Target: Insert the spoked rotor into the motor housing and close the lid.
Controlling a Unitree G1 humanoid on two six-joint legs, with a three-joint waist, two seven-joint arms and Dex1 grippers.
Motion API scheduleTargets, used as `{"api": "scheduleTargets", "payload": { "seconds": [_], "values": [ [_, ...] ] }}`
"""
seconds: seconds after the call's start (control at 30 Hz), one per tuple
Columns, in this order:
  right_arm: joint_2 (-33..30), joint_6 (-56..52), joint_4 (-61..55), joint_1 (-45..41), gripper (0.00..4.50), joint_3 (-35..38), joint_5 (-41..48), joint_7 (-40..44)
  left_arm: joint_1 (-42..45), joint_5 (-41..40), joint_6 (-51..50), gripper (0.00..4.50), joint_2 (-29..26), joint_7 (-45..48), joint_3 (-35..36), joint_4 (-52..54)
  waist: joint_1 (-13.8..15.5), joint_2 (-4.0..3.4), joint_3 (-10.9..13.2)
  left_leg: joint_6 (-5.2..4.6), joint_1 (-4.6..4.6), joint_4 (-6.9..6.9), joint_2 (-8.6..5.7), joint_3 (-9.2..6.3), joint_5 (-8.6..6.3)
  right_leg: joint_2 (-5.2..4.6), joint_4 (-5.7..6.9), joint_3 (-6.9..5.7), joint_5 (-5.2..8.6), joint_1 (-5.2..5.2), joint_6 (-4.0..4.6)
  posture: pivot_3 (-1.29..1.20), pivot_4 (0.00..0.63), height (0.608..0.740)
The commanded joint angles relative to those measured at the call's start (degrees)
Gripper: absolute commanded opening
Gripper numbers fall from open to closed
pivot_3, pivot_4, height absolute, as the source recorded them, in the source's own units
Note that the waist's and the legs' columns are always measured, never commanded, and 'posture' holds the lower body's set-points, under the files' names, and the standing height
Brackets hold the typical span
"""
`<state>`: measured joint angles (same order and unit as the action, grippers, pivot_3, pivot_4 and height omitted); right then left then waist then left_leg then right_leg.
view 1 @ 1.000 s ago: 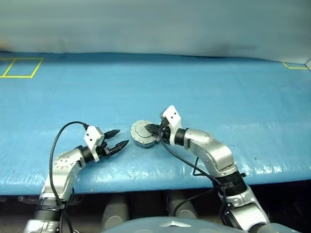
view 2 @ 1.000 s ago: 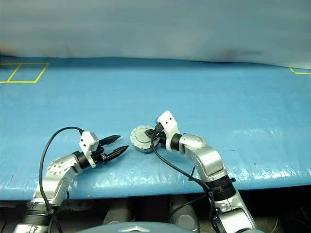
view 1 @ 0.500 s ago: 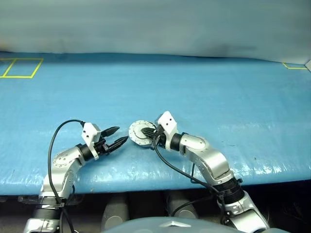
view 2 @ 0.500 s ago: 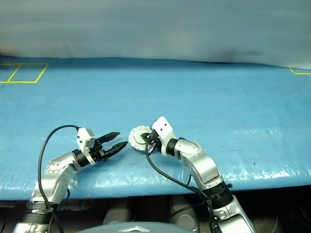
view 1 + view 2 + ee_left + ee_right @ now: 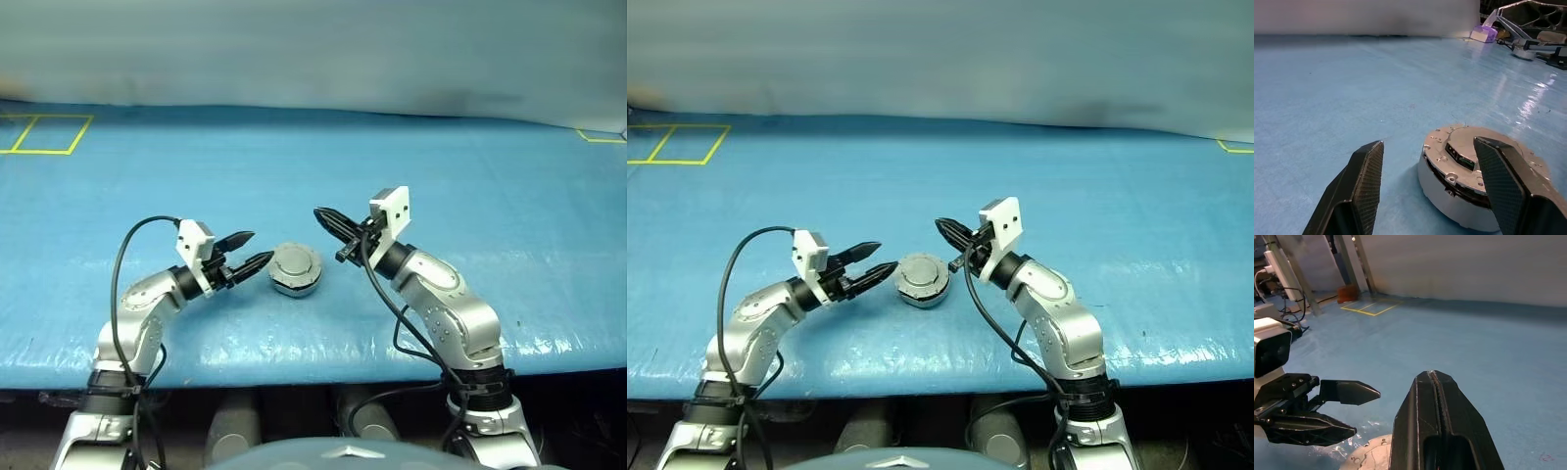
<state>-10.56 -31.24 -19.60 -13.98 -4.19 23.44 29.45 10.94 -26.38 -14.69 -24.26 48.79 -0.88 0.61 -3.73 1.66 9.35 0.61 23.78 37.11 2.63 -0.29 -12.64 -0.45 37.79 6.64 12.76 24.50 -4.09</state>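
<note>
The motor housing [image 5: 294, 271] is a grey puck on the blue table, with the lid [image 5: 1484, 149] lying flat on top, plain grey face up. The spoked rotor is hidden. My left gripper [image 5: 253, 250] stands open just left of the housing, its fingers [image 5: 1364, 181] pointing level at it with nothing between them. In the left wrist view the housing [image 5: 1449, 193] lies close ahead of that gripper [image 5: 1428, 143]. My right gripper [image 5: 323, 215] is shut and empty, raised above and right of the housing. The right wrist view looks over its shut tip [image 5: 1432, 377] onto the left gripper [image 5: 1365, 412].
The blue table [image 5: 470, 176] stretches wide on all sides. Yellow tape squares [image 5: 44, 134] mark its far left corner, another yellow mark [image 5: 600, 136] the far right. The table's front edge runs just below both arms. Black cables hang from both wrists.
The right gripper lifted off the tilted lid and drew back up and to the right. The lid now lies flat on the housing. The left gripper moved closer to the housing and opened wider.
</note>
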Motion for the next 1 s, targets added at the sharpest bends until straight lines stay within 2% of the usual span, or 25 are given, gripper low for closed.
{"api": "scheduleTargets", "payload": {
  "seconds": [0.03, 0.33, 1.0],
  "values": [
    [-0.09, 1.36, -2.42, 1.04, 0.0, 0.16, -0.03, -1.09, 2.76, 1.38, 1.18, 4.45, 0.68, 1.21, -1.1, -1.45, -0.1, 0.0, 0.0, 0.0, -0.01, 0.0, 0.0, 0.0, 0.0, 0.01, 0.01, 0.0, 0.0, 0.0, 0.0, 0.0, 0.15, 0.74],
    [-0.18, 2.02, -4.86, 3.84, 0.0, -0.96, -0.33, -3.12, 7.08, 4.86, -4.19, 4.45, -0.5, 5.82, -7.44, -5.38, -0.21, -0.01, 0.0, 0.0, 0.01, -0.03, 0.01, -0.02, 0.0, 0.04, 0.0, 0.02, 0.0, 0.02, -0.01, 0.0, 0.15, 0.74],
    [-1.2, 2.41, -4.39, 4.29, 0.0, -2.08, -0.69, -4.19, 5.93, 7.16, -3.81, 4.45, -1.03, 8.18, -8.01, -5.22, -0.04, -0.01, 0.0, 0.0, -0.01, -0.02, 0.01, -0.03, 0.0, 0.03, 0.0, 0.01, 0.0, -0.02, 0.0, 0.0, 0.15, 0.74]
  ]
}}
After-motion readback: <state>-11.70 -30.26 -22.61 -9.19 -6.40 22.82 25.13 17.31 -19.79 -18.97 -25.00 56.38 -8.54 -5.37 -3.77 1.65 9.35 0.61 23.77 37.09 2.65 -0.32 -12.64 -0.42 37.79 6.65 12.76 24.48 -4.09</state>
